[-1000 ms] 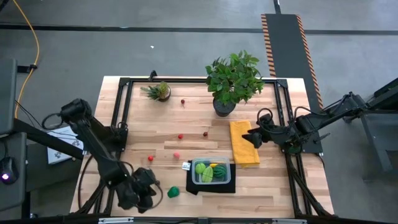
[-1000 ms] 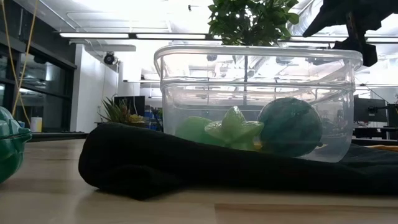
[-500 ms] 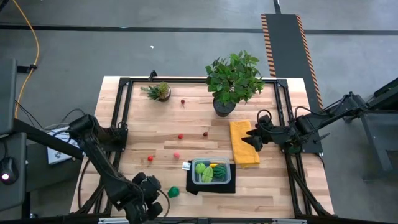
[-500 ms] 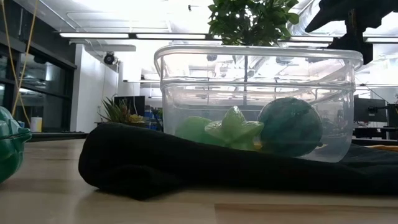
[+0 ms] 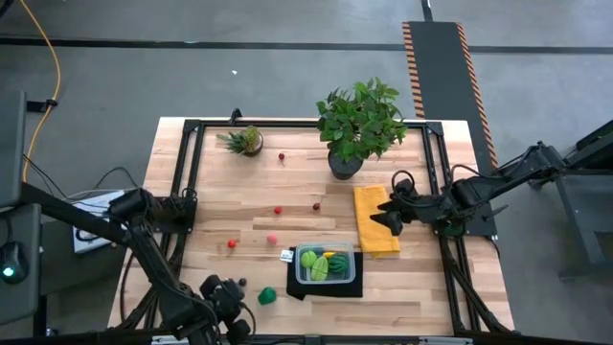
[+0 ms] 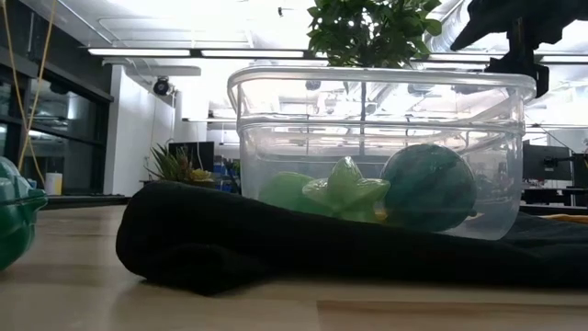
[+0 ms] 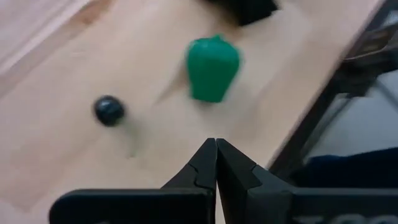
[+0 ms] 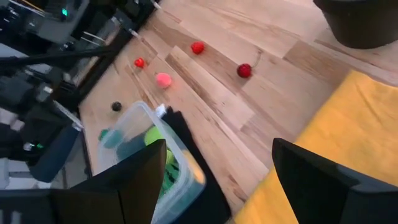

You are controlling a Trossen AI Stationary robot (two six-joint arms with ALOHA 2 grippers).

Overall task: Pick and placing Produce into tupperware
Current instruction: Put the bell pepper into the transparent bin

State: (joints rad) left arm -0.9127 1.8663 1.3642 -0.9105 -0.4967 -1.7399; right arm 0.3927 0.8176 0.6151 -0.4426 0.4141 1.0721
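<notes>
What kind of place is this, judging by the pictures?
Probably a robotics lab or workshop hall: a wooden table in a black frame stands on a bare grey floor with a hazard-striped strip, and the low view shows ceiling strip lights.

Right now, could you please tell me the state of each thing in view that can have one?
Tupperware: lidless, on the black mat, holding green and yellow produce.
Green pepper: loose on the table, outside the tupperware.
Dark berry: loose beside the pepper.
Left gripper: shut, empty, at the table's front edge.
Right gripper: open, empty, above the yellow cloth.
</notes>
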